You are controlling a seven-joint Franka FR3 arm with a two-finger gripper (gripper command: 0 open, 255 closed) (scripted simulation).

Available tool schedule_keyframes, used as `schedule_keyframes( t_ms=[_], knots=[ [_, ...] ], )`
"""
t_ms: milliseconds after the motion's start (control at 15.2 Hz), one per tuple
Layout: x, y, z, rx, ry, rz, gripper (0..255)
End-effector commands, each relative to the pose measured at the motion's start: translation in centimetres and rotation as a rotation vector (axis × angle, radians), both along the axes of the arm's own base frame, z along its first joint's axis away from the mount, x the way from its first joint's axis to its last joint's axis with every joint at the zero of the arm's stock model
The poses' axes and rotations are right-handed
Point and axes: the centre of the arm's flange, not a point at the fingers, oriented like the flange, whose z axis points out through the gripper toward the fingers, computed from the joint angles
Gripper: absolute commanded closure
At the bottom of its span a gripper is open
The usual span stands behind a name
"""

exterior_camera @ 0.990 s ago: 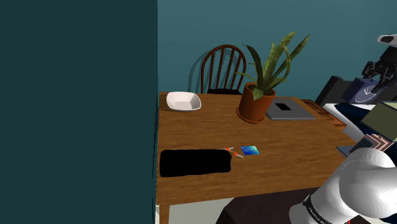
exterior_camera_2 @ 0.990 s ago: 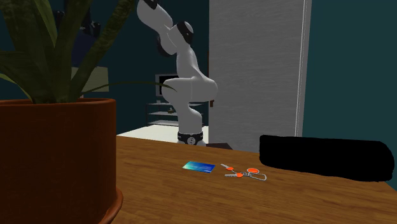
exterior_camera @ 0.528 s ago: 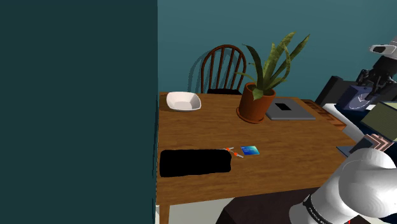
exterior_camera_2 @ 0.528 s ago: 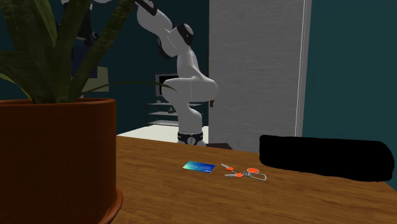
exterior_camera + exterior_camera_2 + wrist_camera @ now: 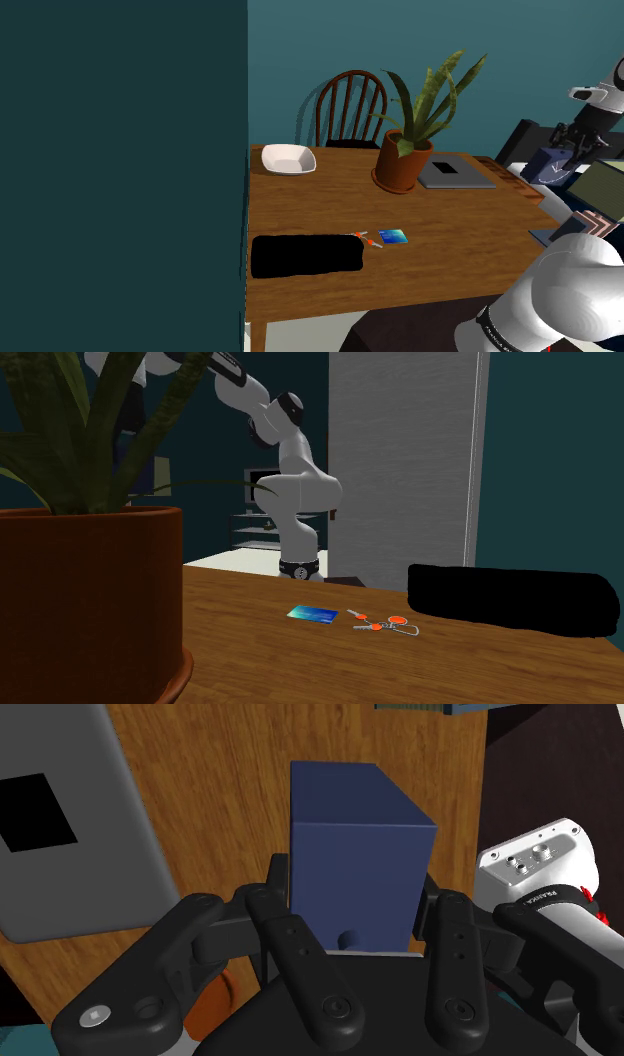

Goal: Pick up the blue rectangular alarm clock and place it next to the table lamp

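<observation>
The blue rectangular alarm clock (image 5: 355,869) is a plain dark blue box clasped between my two black fingers (image 5: 291,947). My gripper (image 5: 365,939) is shut on it. In the shoulder view the gripper (image 5: 572,140) hangs at the far right, above the table's right end, with the blue clock (image 5: 548,164) below it. Under the clock lies the wooden tabletop (image 5: 220,794), close to a grey flat slab (image 5: 70,824).
A potted plant (image 5: 405,150) stands at the back of the table (image 5: 450,240), with the grey slab (image 5: 457,173) beside it. A white bowl (image 5: 288,158), a blue card (image 5: 394,237), orange keys (image 5: 365,240) and a black area (image 5: 305,255) lie further left. A chair (image 5: 350,105) stands behind.
The gripper has come down and a little to the shoulder view's left, carrying the blue clock with it. Nothing on the table has moved.
</observation>
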Motion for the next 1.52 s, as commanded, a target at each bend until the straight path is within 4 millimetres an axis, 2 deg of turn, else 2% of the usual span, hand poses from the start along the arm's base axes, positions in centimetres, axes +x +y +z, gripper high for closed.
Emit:
schedule_keyframes(
  t_ms=[0,1452],
  knots=[
    [0.0,0.0,-1.1,0.000,0.000,0.000,255],
    [0.0,0.0,-12.7,0.000,0.000,0.000,255]
  ],
)
